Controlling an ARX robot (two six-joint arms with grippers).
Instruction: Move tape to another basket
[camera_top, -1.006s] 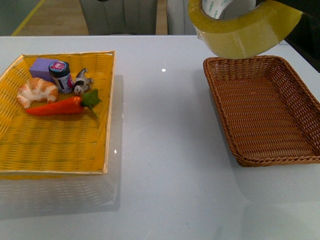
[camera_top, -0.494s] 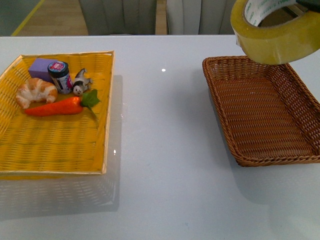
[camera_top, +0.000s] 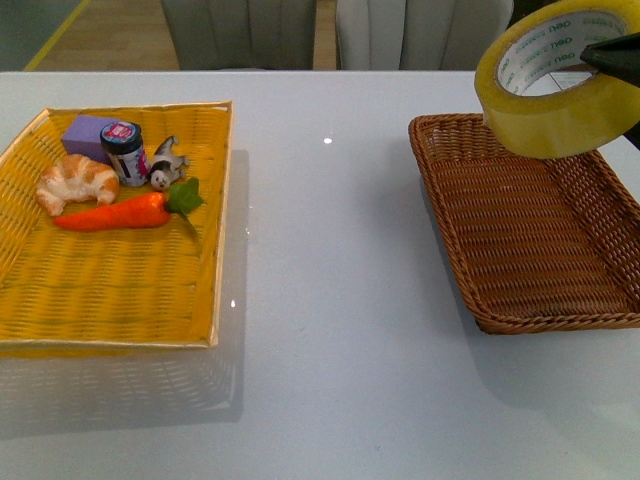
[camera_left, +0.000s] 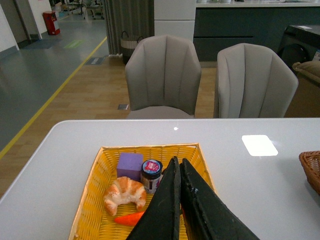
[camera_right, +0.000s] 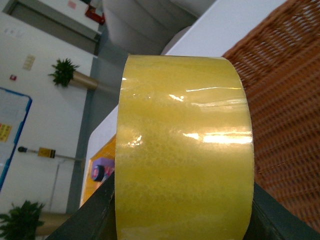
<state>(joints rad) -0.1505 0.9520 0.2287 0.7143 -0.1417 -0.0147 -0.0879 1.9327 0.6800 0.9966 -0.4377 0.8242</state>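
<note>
The tape (camera_top: 555, 95), a wide yellowish roll with a white printed core, hangs in the air above the far part of the dark brown wicker basket (camera_top: 530, 300). My right gripper (camera_top: 612, 60) is shut on the tape; only a dark finger shows at the right edge of the front view. In the right wrist view the tape (camera_right: 184, 150) fills the middle between the two black fingers (camera_right: 95, 215), with the basket (camera_right: 285, 100) behind it. My left gripper (camera_left: 178, 162) is shut and empty, above the yellow tray (camera_left: 95, 200).
The flat yellow woven tray (camera_top: 120, 300) at the left holds a croissant (camera_top: 75, 180), a carrot (camera_top: 115, 213), a purple block (camera_top: 85, 130), a small jar (camera_top: 125, 152) and a small figurine (camera_top: 165, 165). White table (camera_top: 330, 300) lies between tray and basket. Chairs (camera_left: 162, 75) stand beyond the table.
The tape has moved right and down, from above the basket's far left corner to over its far part.
</note>
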